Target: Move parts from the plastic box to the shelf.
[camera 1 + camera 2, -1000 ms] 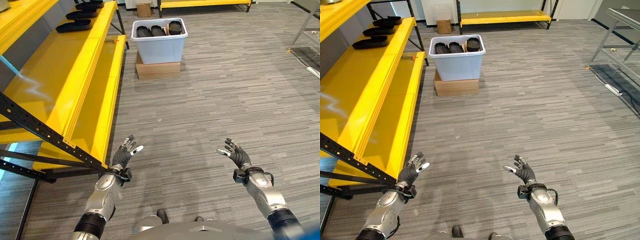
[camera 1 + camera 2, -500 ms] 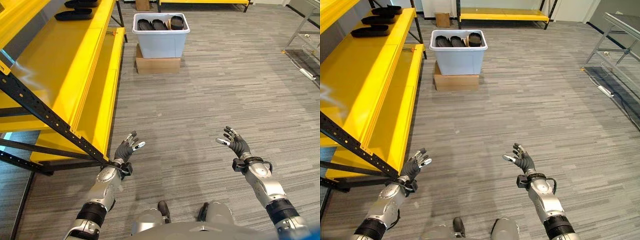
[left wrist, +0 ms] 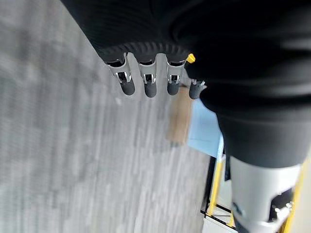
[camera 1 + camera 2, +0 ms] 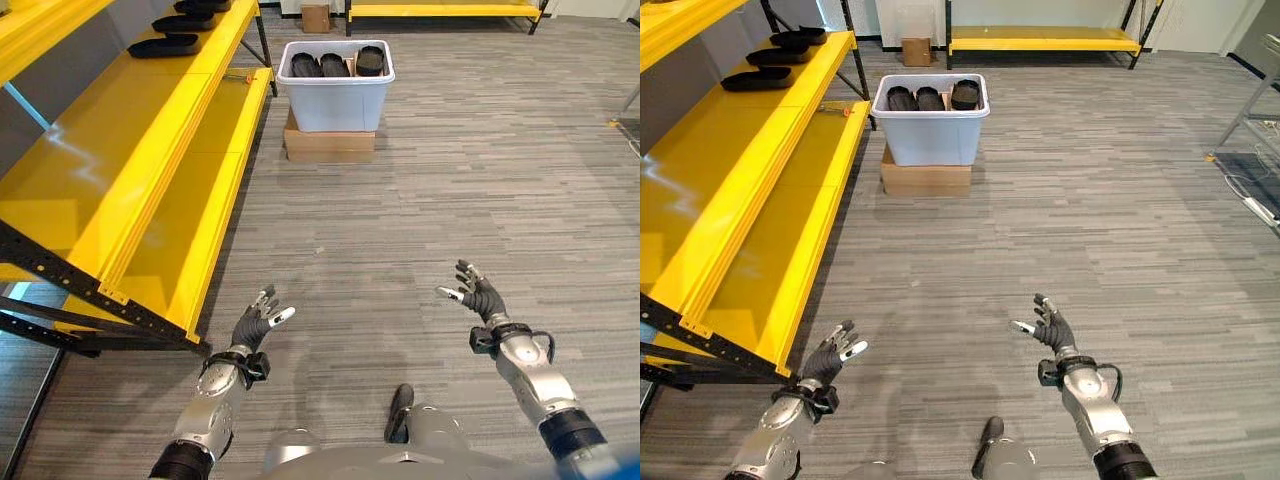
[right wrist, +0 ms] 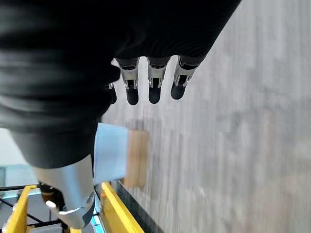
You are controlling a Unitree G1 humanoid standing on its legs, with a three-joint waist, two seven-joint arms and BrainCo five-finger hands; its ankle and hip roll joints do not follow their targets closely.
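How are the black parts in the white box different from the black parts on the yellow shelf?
The parts in the plastic box are packed side by side inside its walls; the parts on the shelf lie spread out in a row on the open yellow shelf. The box parts sit low, on a cardboard box on the floor; the shelf parts sit higher. All are black, long and rounded.
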